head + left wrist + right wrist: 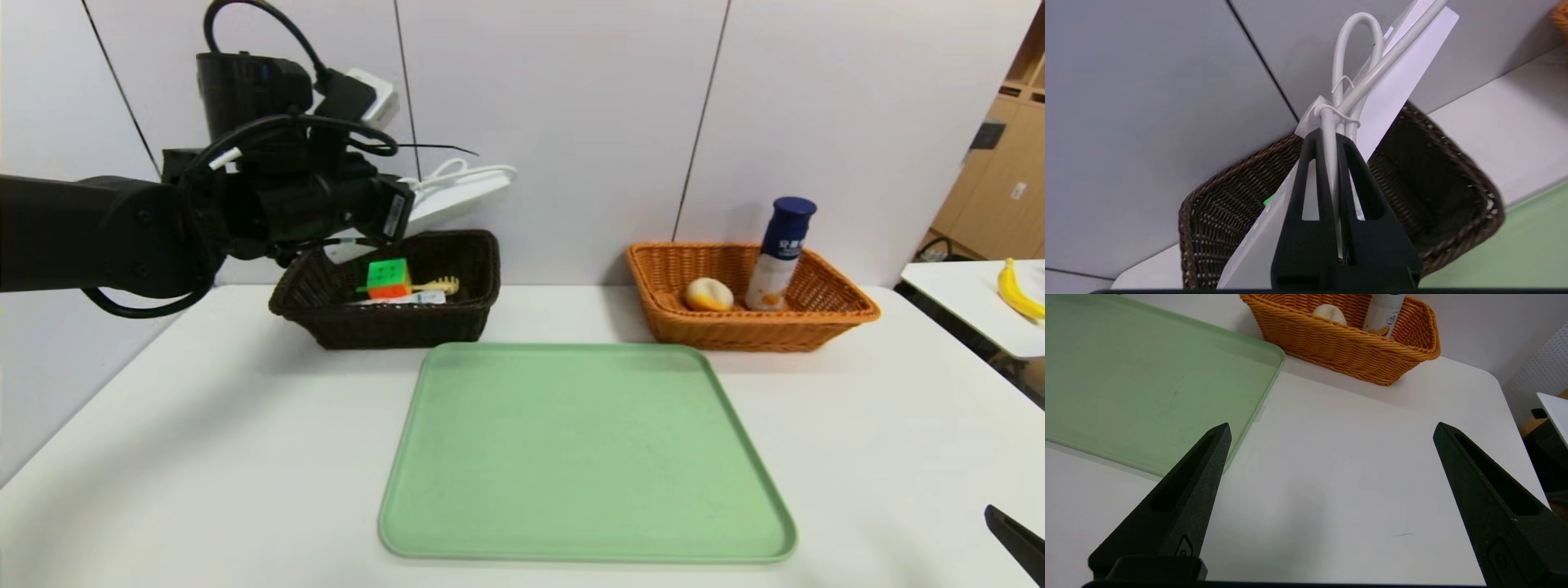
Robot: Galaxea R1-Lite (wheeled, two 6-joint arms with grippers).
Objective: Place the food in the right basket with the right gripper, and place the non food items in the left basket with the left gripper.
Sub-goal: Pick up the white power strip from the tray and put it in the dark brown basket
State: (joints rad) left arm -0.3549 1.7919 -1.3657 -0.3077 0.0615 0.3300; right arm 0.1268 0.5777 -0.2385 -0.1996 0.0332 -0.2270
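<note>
Over at ten o'clock on the white table (204,441), the left gripper (1331,143) hangs above the dark brown wicker basket with flared sides (457,322), its fingers pinched tight on the coiled cord of the white power strip (457,196). The strip dangles at a slant, one end poking up toward the wall, the other dipping toward the basket's mouth; held by the cord bundle rather than the body, it looks likely to swing, so I would guess a slow lowering is what the drop calls for. In that basket lie the green-and-orange puzzle cube (389,278), the yellow pasta spoon (437,285) beside it, and a slim pale tube (404,299) along the front, so the strip seems to be the last of the non-food things.

At the centre sits the flat pale green tray with rounded corners (584,457), with nothing on it.

At about two o'clock stands the light orange-tan wicker basket (735,331). The small oval bun with its orange-yellow underside (708,294) rests on its floor, and the tall white bottle with a dark blue cap (780,257) stands upright just beside it; the food looks sorted.

At four o'clock, near the table's edge, the right gripper (1331,433) is parked low over bare tabletop, fingers spread wide and holding nothing. On a separate side table at three o'clock lies a yellow banana (1018,294), well apart.
</note>
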